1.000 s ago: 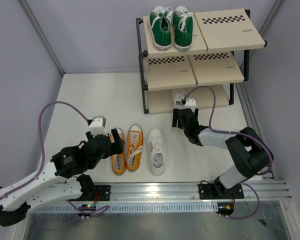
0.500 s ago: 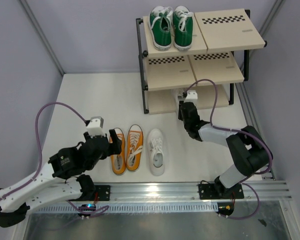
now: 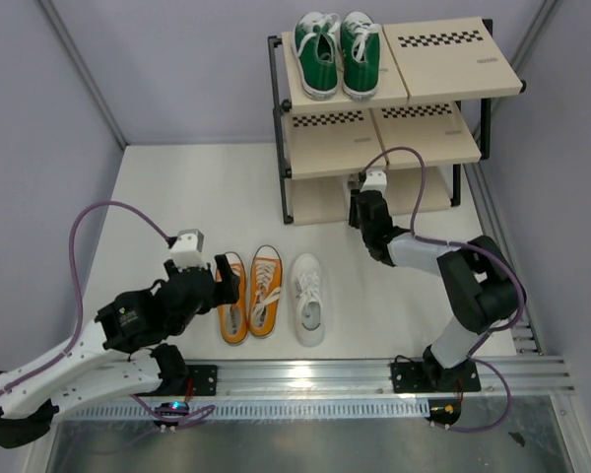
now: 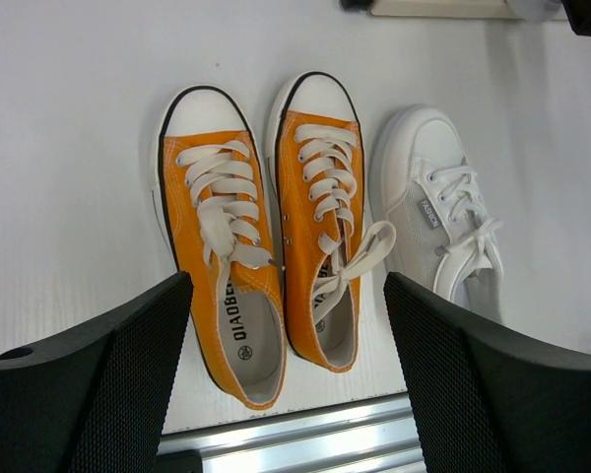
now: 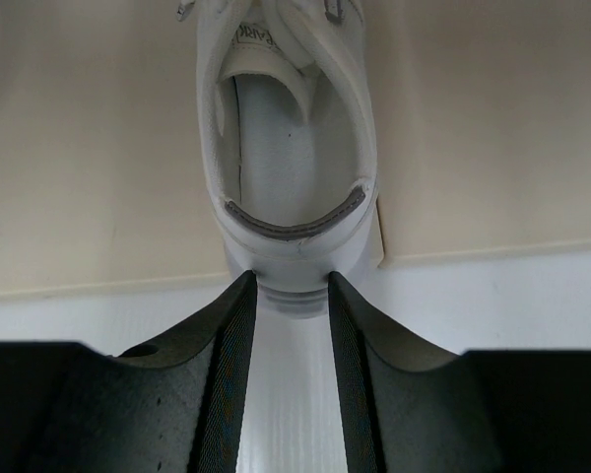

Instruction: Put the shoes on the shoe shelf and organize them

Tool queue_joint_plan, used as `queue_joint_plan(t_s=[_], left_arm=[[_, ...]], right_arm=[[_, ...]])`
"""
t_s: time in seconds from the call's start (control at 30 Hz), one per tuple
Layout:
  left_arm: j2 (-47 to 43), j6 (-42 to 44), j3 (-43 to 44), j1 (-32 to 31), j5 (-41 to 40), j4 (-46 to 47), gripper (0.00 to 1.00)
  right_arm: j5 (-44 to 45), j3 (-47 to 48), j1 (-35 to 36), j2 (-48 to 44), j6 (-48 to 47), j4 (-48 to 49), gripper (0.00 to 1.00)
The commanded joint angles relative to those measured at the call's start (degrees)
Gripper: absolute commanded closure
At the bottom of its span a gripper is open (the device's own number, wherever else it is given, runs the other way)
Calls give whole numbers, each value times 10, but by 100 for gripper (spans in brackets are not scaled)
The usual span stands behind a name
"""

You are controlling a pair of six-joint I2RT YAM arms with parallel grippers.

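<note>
Right tool (image 5: 289, 281) at white shoe (image 5: 291, 128) heel, grip unclear, likely seating it on shelf (image 5: 473, 148); left tool (image 4: 286, 286) released above orange pair (image 4: 261, 236)

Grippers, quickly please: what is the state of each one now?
Left gripper: open, holding nothing, above the orange shoes.
Right gripper: jaws narrow, tips at the heel of the white shoe; grip cannot be told.

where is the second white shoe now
Right wrist view: the white shoe sits on the bottom board of the shoe shelf, heel outward, at the right tool.
</note>
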Motion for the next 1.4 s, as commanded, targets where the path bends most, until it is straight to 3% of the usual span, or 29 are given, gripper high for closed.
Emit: queue_joint_plan(t_s=[0.0,0.17,0.33,0.47,0.7,0.87,1.1,1.23,1.37], left_arm=[[2,7,0,1,-25,4,17],[9,9,0,1,-24,8,17],[14,12,0,1,-21,15,16],[25,4,1,1,-23,17,13],[104,-23,10,13,-2,39,9],[188,-24,29,72,47,58,9],[200,13,35,125,54,102,9],[193,50,35,137,58,123,9],[169,100,16,137,70,181,8]], right_arm=[[-28,29,-6,13,5,35,60],[-31,39,-8,16,13,23,57],[-51,0,-8,-40,49,-13,31],[-84,-47,-4,-131,91,-88,19],[-74,-111,112,-312,170,-280,19],[-66,-142,263,-397,296,-382,21],[10,-108,439,-330,421,-464,27],[57,-56,475,-257,452,-528,29],[80,-39,476,-224,455,-522,36]])
